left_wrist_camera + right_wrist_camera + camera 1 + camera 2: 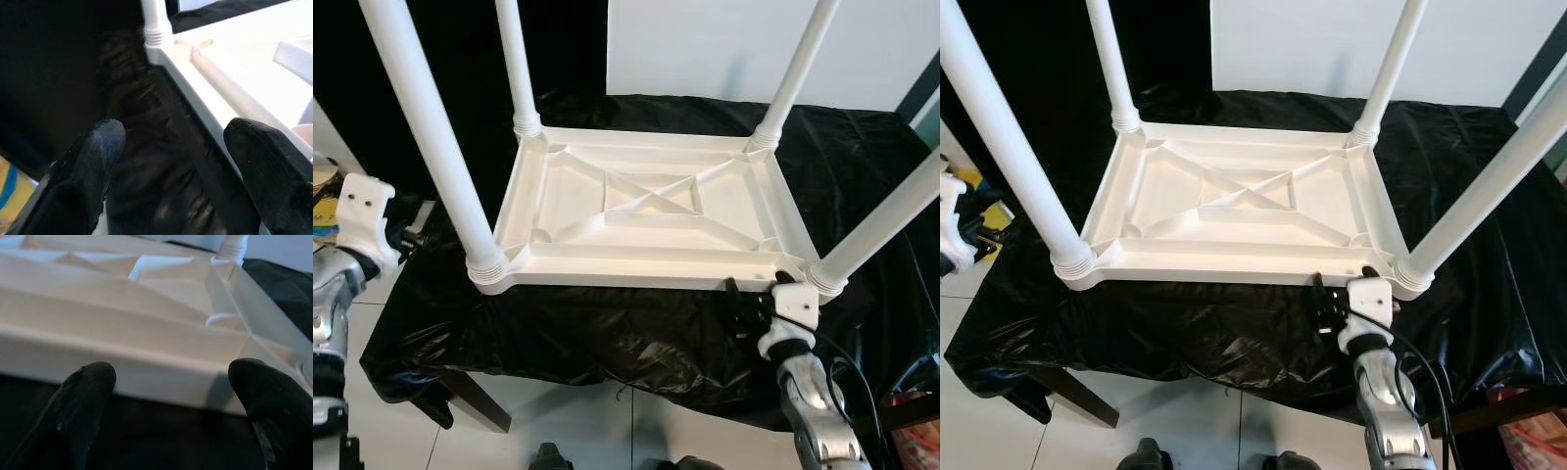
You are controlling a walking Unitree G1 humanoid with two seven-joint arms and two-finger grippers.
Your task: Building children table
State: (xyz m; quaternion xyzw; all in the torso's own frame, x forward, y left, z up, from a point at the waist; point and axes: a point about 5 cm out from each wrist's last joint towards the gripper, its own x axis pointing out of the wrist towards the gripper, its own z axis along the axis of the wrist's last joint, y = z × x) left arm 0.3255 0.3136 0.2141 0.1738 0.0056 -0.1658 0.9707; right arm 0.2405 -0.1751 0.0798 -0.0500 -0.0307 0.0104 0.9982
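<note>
Lying upside down mid-tabletop: white children table (646, 206), four legs up, on black plastic sheet (607, 333) that covers the tabletop. Right gripper (171, 382) sits at the near edge, by the table's near right corner, fingers (85, 396) apart, white rim just ahead of the tips and spanning the gap between them, contact not clear. Left gripper (171, 161) is off the left edge, fingers (93, 156) apart, the table's left rim running past one fingertip, not gripped.
</note>
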